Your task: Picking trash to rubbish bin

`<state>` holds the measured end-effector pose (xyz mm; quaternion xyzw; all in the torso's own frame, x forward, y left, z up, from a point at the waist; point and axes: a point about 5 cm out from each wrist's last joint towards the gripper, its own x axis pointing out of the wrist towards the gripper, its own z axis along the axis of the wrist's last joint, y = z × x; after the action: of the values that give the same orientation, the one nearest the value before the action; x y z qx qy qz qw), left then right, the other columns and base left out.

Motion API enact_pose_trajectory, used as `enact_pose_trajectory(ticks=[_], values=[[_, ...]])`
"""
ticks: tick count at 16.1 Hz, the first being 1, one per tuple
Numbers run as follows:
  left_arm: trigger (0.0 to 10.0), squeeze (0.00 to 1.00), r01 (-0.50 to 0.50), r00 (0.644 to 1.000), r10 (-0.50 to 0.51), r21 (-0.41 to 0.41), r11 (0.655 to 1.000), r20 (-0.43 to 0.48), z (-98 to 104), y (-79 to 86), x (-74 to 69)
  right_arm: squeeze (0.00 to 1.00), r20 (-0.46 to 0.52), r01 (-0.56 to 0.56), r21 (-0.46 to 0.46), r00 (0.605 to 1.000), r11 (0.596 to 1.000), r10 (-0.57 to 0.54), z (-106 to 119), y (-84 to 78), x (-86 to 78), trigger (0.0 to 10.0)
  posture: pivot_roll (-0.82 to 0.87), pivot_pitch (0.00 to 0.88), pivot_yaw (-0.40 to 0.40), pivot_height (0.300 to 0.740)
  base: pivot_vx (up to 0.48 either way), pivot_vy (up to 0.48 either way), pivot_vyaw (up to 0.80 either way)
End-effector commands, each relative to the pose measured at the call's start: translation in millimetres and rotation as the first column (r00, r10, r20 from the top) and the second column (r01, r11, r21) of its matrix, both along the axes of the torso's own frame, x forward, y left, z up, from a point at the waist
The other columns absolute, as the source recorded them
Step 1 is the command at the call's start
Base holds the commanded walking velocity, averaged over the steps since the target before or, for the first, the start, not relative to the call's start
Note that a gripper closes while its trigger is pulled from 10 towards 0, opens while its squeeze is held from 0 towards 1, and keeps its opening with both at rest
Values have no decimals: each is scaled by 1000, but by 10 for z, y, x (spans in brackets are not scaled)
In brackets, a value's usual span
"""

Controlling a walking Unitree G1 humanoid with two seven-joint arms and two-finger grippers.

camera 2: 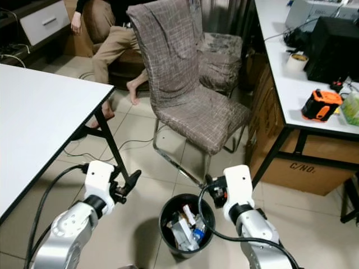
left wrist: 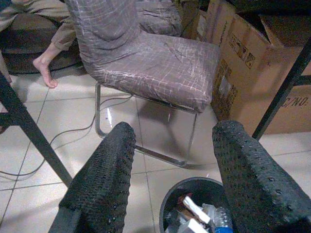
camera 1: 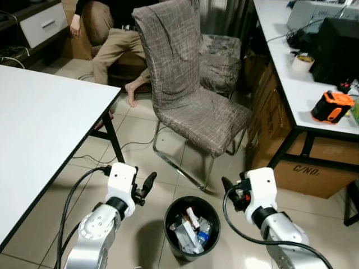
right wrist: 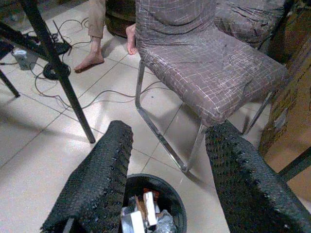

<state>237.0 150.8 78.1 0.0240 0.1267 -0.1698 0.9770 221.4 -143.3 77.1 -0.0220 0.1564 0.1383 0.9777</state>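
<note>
A black round rubbish bin (camera 1: 171,212) stands on the tiled floor just ahead of me, holding several bits of trash (camera 1: 190,230), among them paper wrappers and a small plastic bottle. My left gripper (camera 1: 148,184) hangs open to the bin's left, nothing between its fingers (left wrist: 104,179). My right gripper (camera 1: 227,185) is open too, just right of the bin, and empty; its fingers (right wrist: 97,179) frame the bin (right wrist: 170,191) in the right wrist view. Both hover above the rim's height.
A fabric-covered chair (camera 1: 190,106) on a chrome frame stands right behind the bin. A white table (camera 1: 39,123) is at my left, a desk (camera 1: 291,67) with an orange tool and boxes at my right. A person's bare feet (camera 1: 132,92) and cables lie beyond.
</note>
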Motion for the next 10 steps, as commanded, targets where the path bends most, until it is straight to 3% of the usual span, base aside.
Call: enact_pose_trajectory(ticks=[1,8,10], values=[[10000,0,-11,1000,11,11,1000,-5,44,1,-17,0,14,-14,-21,1000,1000,14,0,9,20,10000,-27,0,-32,740,0,0,0],[10000,0,-13,999,13,28,1000,-32,96,-23,-35,0,29,-17,-32,999,999,17,-14,6,28,10000,-34,0,-24,740,0,0,0],[10000,0,-14,999,16,33,999,-35,108,-23,-40,0,30,-14,-33,999,999,15,-17,1,19,10000,-37,0,-22,740,-266,0,0]])
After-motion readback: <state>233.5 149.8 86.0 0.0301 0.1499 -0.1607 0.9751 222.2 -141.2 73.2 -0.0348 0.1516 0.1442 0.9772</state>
